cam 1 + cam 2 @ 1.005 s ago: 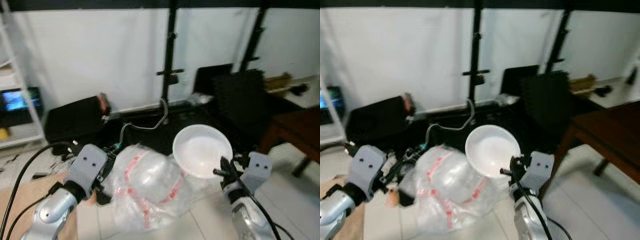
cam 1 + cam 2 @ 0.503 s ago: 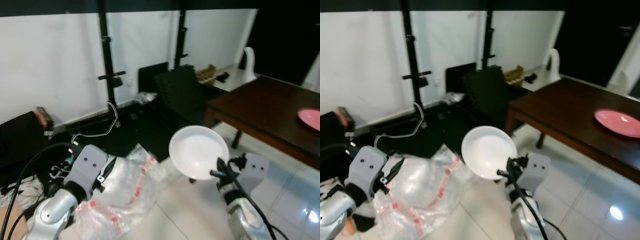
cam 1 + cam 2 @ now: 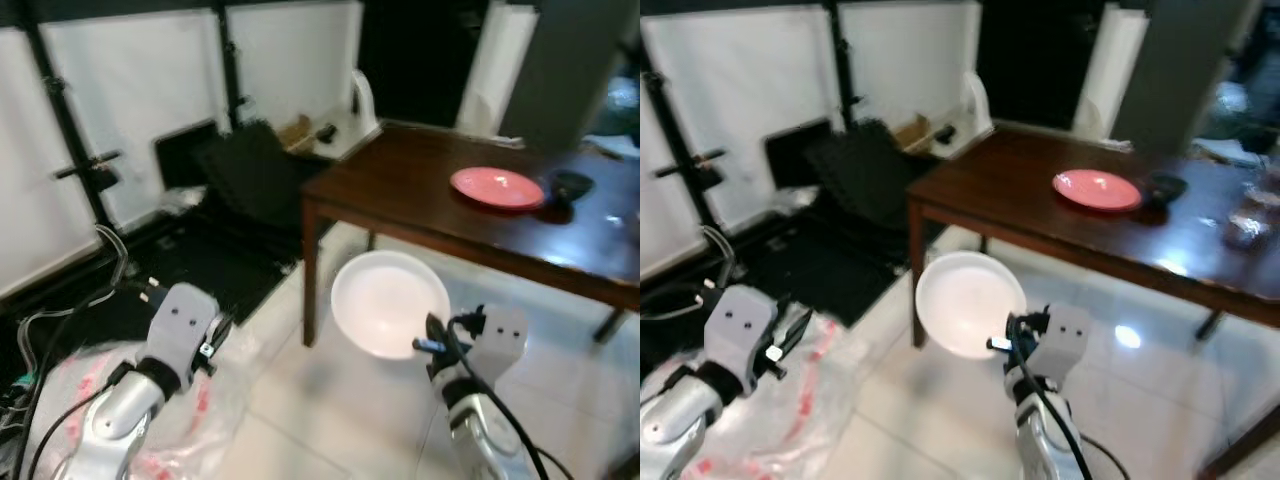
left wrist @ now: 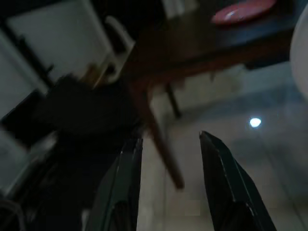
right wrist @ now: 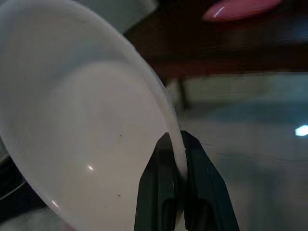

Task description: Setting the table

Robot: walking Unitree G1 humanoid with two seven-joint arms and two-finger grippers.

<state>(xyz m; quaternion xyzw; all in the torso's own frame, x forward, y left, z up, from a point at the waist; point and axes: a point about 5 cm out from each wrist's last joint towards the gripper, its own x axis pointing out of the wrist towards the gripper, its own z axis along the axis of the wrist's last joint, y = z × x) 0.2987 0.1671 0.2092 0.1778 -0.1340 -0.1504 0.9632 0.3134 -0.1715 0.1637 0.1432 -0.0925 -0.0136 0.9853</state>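
My right gripper [image 3: 432,346] is shut on the rim of a white bowl [image 3: 388,303], which I hold tilted in front of me; the wrist view has the rim pinched between the fingers [image 5: 166,192]. A dark wooden table [image 3: 430,200] stands ahead to the right, with a pink plate [image 3: 497,186] on it. My left gripper [image 4: 168,159] is open with nothing between its fingers, held out at my lower left [image 3: 215,335].
A dark object [image 3: 570,184] lies on the table beside the pink plate. A crumpled plastic bag [image 3: 70,400] and cables lie on the tiled floor at left. Black cases [image 3: 250,170] and stands line the white backdrop [image 3: 130,130].
The view has swung to the right: the table and pink plate now sit nearer the middle, the plastic bag has slid to the left. Both grippers keep their poses, bowl still held.
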